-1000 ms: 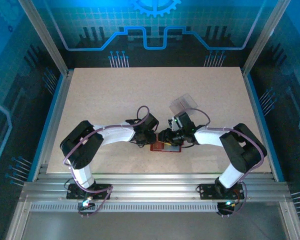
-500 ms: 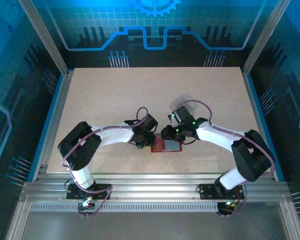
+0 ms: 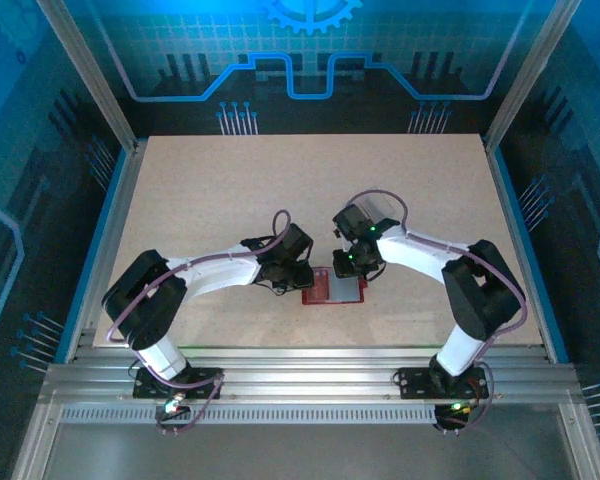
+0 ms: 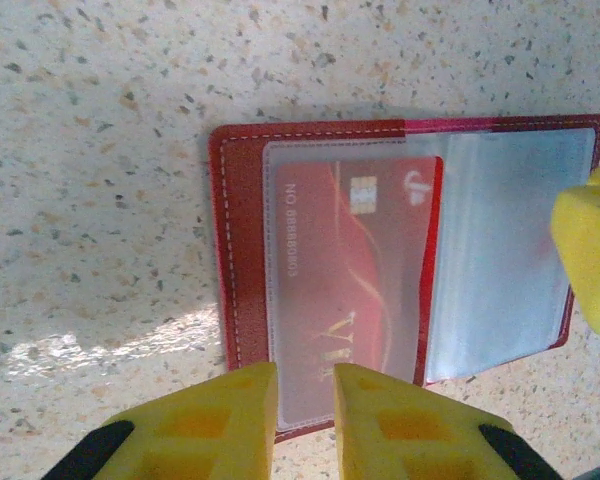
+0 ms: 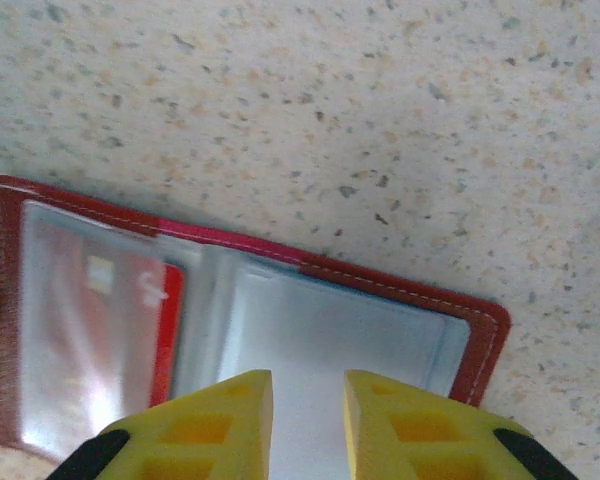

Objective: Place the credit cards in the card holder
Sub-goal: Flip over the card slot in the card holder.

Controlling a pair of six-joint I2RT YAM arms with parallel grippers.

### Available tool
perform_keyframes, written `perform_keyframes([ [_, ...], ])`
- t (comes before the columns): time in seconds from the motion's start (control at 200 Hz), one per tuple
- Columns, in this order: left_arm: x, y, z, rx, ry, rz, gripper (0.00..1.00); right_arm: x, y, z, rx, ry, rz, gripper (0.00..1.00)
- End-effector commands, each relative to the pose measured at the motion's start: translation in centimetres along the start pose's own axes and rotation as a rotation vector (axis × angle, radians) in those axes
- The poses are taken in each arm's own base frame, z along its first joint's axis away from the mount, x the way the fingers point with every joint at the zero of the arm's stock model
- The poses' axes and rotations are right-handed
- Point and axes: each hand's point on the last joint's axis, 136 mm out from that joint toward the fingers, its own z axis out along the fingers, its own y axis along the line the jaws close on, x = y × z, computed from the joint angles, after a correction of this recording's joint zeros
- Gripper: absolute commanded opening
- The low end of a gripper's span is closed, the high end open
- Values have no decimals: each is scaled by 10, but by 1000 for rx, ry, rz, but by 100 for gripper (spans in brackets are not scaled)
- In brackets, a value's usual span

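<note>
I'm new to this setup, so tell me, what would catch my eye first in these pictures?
An open dark-red card holder lies flat on the speckled table, toward its front edge, a red card in one clear pocket. The left gripper and right gripper meet over it from either side, yellow fingers close together.

A pale speckled table point(image 3: 230, 190) sits edged in blue, with aluminium posts point(image 3: 85, 70) rising from its far corners, a blue-lit circuit-patterned wall point(image 3: 310, 60) beyond it and grooved metal rails point(image 3: 310, 385) along its near edge.
</note>
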Motion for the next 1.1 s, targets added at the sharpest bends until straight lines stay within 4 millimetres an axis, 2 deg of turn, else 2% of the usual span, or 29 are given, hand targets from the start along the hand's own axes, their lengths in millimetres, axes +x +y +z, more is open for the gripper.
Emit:
perform_keyframes([
  [0.0,9,-7,9,21,44,26,24,5,-9,1,76,29,-52,29],
  [0.115,11,-4,16,9,55,20,23,6,-14,7,117,42,-64,32],
  [0.29,16,4,24,-13,70,11,23,10,-11,18,123,63,-85,32],
  [0.485,24,13,33,-36,87,3,23,14,-10,22,158,75,-103,23],
  [0.74,30,18,37,-43,94,-4,23,12,-7,16,159,60,-110,9],
  [0.85,32,19,39,-45,96,-7,22,9,-5,11,161,52,-114,0],
  [1.096,36,21,44,-49,104,-13,23,-5,12,-12,135,3,-150,0],
])
